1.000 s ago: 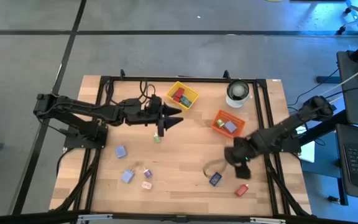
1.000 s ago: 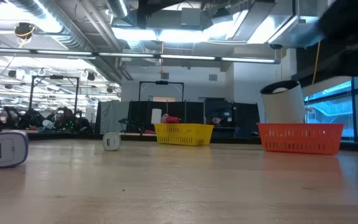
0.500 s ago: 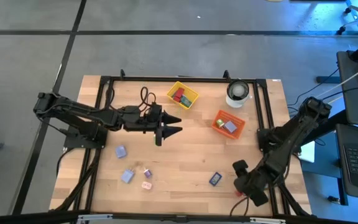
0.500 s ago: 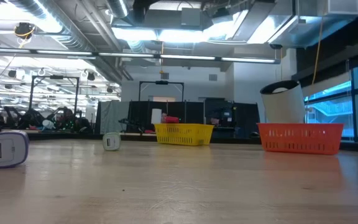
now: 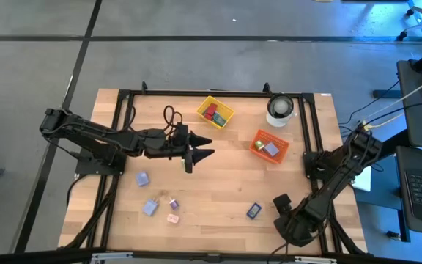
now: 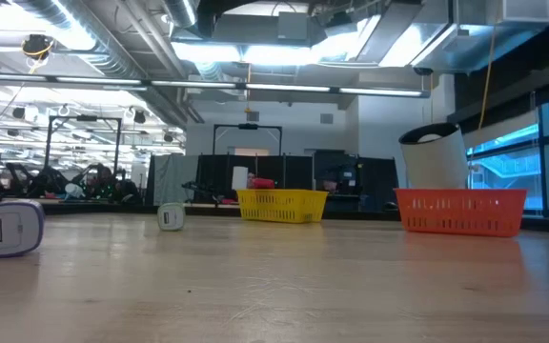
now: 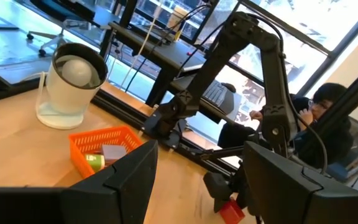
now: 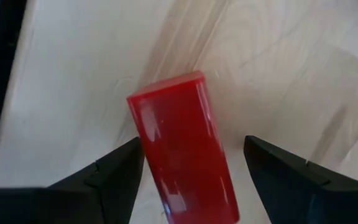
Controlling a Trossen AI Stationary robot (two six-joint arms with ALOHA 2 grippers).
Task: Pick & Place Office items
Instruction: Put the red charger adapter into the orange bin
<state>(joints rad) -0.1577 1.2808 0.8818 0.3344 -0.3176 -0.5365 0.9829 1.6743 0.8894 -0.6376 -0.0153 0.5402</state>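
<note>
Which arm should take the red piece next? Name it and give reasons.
Right. The right gripper is open directly over the red piece, fingers either side. The left gripper hovers mid-table, far from it.

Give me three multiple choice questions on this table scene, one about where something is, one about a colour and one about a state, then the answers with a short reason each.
1. Where does the dark blue piece lie?
A) in the yellow bin
B) on the bare table top
C) in the orange bin

2. What colour is the piece between the fingers of the right gripper?
A) red
B) teal
C) white

3. How do the right gripper's jaws stand?
A) shut on the piece
B) shut on nothing
C) open

Answers:
1 B: the high view shows it on bare wood, inside no bin.
2 A: the right wrist view shows a red piece lying there.
3 C: bare wood shows on each side between the red piece and the fingers.
</note>
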